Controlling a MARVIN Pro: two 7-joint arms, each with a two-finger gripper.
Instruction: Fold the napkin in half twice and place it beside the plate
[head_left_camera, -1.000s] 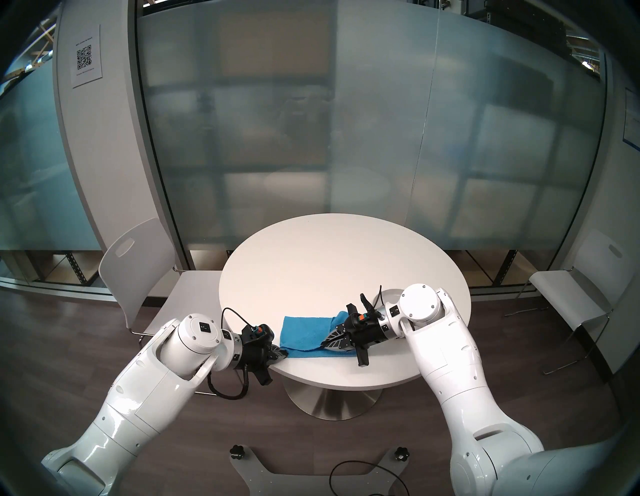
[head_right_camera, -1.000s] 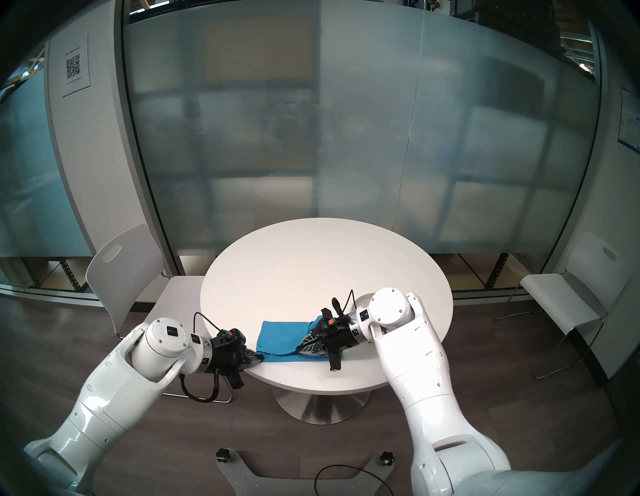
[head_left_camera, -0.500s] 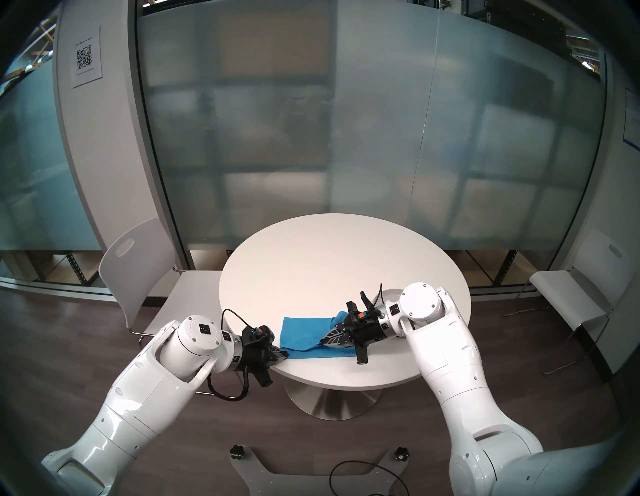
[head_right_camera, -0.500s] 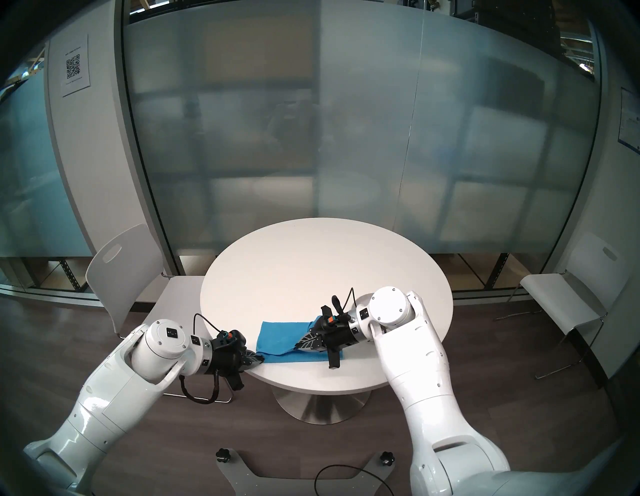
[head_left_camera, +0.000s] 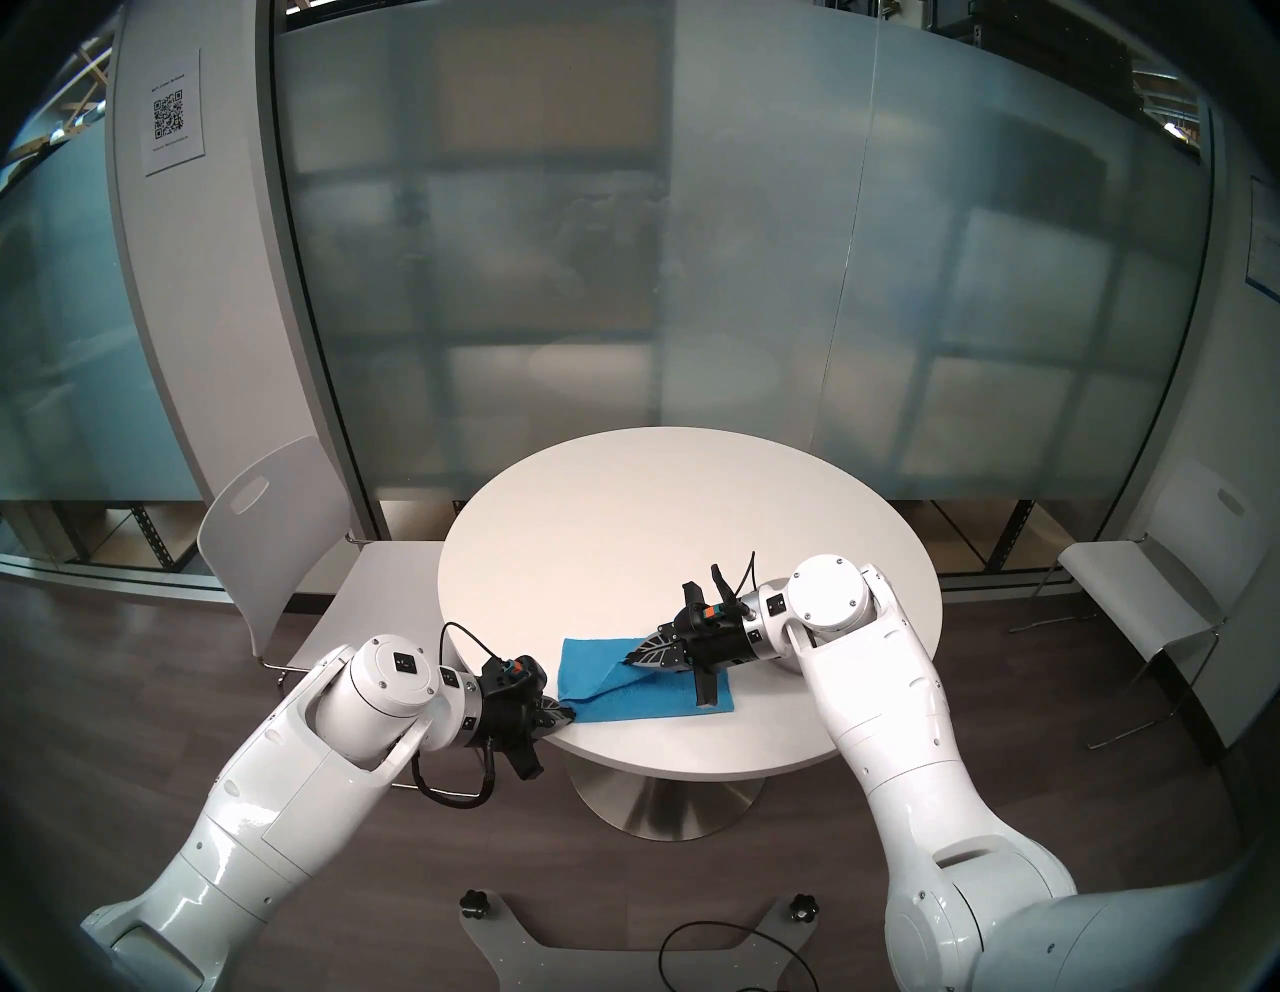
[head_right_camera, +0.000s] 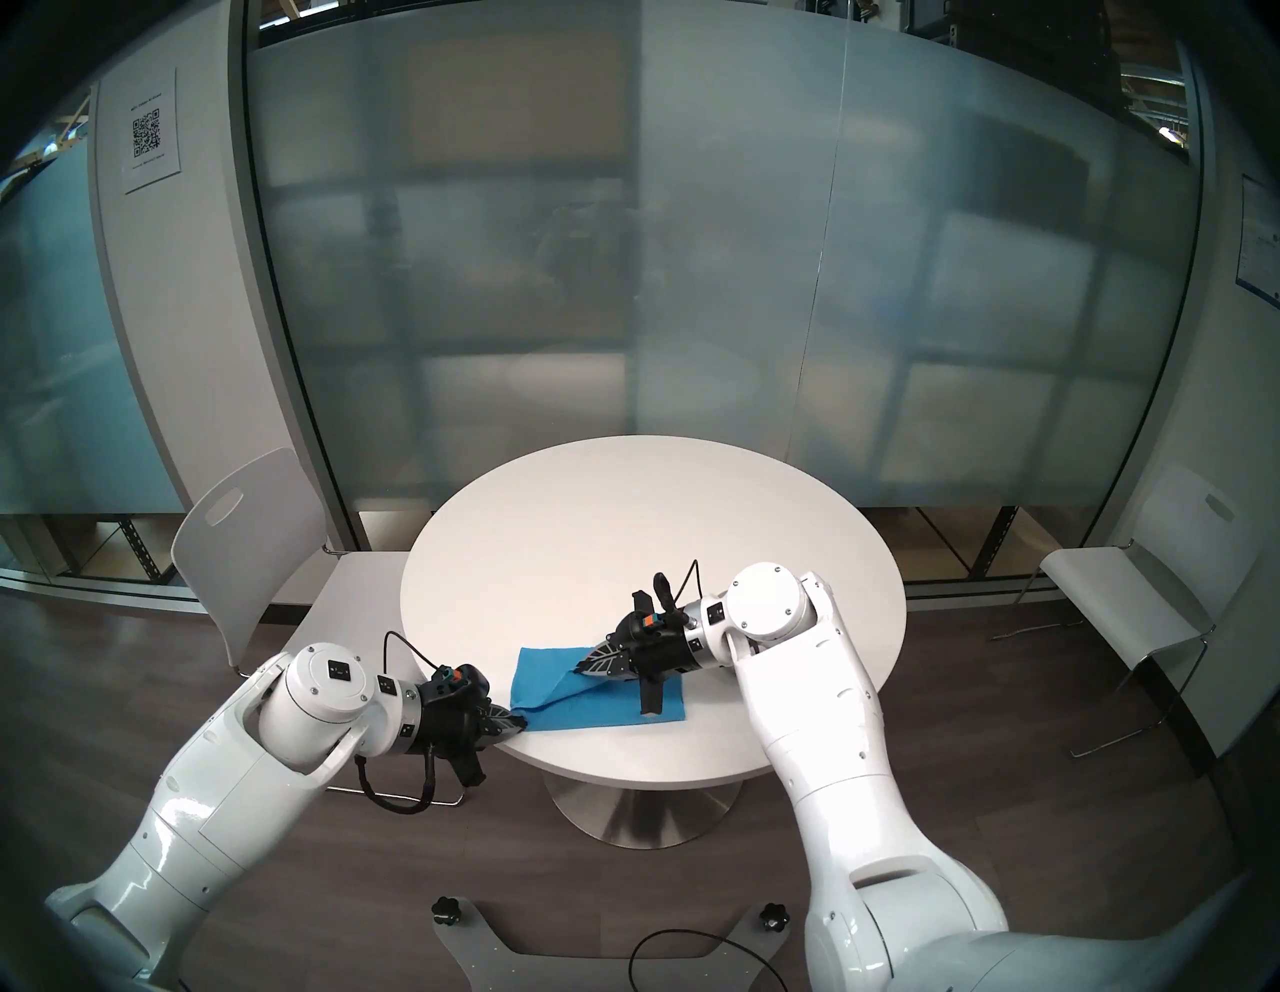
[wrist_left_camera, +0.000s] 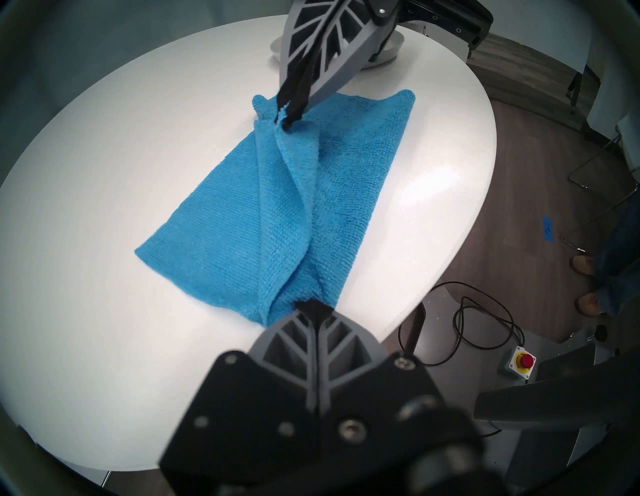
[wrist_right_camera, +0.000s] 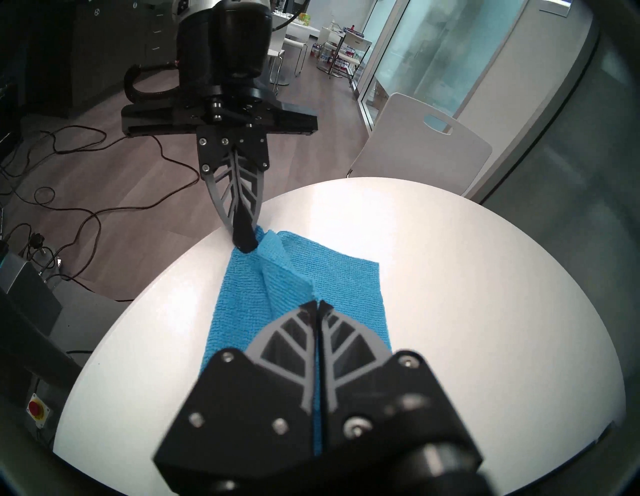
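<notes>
A blue napkin (head_left_camera: 651, 696) lies on the round white table (head_left_camera: 623, 519) near its front edge; it also shows in the head right view (head_right_camera: 602, 706) and both wrist views (wrist_left_camera: 221, 235) (wrist_right_camera: 346, 287). My left gripper (head_left_camera: 564, 710) (wrist_left_camera: 313, 304) is shut on the napkin's near left corner at the table edge. My right gripper (head_left_camera: 629, 658) (wrist_right_camera: 318, 303) is shut on a corner of the upper layer and holds it raised over the napkin's middle, so a ridge of cloth runs between the two grippers. The light-grey plate (wrist_left_camera: 393, 46) sits behind my right gripper, mostly hidden.
White chairs stand to the left (head_left_camera: 277, 540) and to the right (head_left_camera: 1136, 589) of the table. A frosted glass wall runs behind it. On the floor are cables, a red stop button (wrist_left_camera: 521, 362) and a person's feet (wrist_left_camera: 585, 266).
My right gripper has moved left and away from me with the napkin's corner, pulling the upper layer up and baring the lower layer at the right. My left gripper has barely moved.
</notes>
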